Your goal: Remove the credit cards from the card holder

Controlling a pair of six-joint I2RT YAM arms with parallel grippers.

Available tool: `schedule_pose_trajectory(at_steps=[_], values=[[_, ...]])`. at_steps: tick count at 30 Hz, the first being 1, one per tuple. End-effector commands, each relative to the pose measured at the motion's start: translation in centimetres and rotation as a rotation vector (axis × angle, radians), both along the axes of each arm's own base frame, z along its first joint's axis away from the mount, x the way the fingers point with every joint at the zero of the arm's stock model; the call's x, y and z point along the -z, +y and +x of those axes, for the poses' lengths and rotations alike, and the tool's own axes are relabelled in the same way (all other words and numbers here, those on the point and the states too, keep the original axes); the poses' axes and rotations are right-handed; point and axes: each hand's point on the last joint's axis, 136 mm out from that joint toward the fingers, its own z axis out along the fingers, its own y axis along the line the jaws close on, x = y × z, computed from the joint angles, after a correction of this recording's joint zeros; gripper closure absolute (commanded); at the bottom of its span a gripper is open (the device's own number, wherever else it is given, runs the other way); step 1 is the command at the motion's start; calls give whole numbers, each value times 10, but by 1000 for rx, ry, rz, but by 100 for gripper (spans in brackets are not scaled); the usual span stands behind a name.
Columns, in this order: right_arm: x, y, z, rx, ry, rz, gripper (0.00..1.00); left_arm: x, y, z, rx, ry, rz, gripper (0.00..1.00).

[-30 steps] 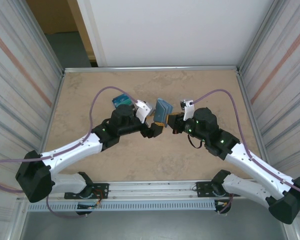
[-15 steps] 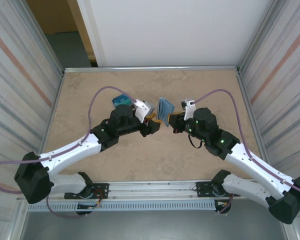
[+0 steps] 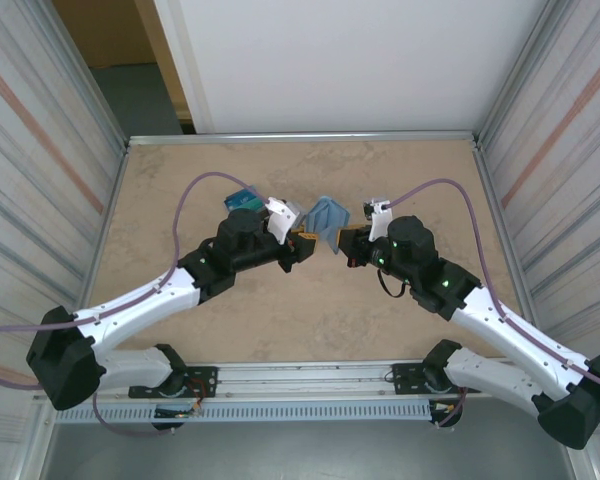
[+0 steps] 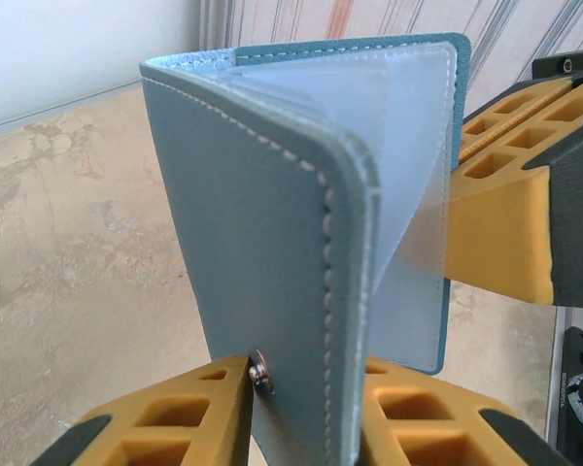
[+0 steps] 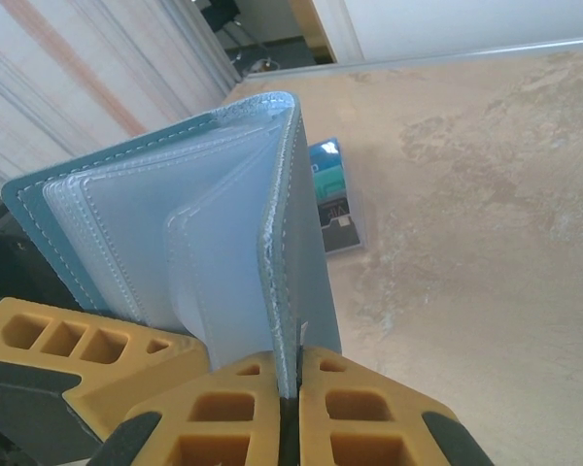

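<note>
The right gripper (image 5: 290, 377) pinches one cover of the teal-blue stitched bifold card holder (image 5: 175, 252). The left gripper (image 4: 306, 403) is closing around the other cover, and the holder stands open above the beige table (image 3: 410, 170). Blue-green plastic cards (image 3: 243, 200) lie behind the left gripper.

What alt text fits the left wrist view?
A teal-blue card holder stands open and upright, clear sleeves fanned, with the left gripper closing around its front cover from below and the right gripper holding its back cover at right. Beige table behind.

Left tool (image 4: 306, 403) now closing around card holder (image 4: 272, 243) cover, holder spread wider
</note>
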Motion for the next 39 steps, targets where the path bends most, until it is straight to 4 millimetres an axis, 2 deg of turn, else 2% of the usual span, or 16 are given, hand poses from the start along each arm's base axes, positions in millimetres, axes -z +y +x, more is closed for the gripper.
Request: schedule_pose_trajectory(at_steps=[1, 4, 7, 14, 21, 33, 39], values=[[-24, -1, -2, 15, -39, 64, 100, -21, 3, -3, -2, -34, -51, 70], [-20, -6, 0, 42, -37, 60, 100, -24, 3, -6, 15, -36, -63, 67], [-19, -10, 1, 57, -38, 70, 100, -29, 2, -13, 61, -33, -94, 72], [-23, -11, -3, 47, -44, 94, 100, -32, 2, -15, 107, 8, -153, 72], [-22, -12, -3, 47, -40, 91, 100, -37, -3, -21, 169, 16, -184, 66], [-26, -7, -6, 20, -42, 107, 100, -31, -3, -16, 154, 37, -173, 72], [-28, -5, -6, 11, -38, 111, 100, -24, -4, -11, 139, 49, -150, 60]])
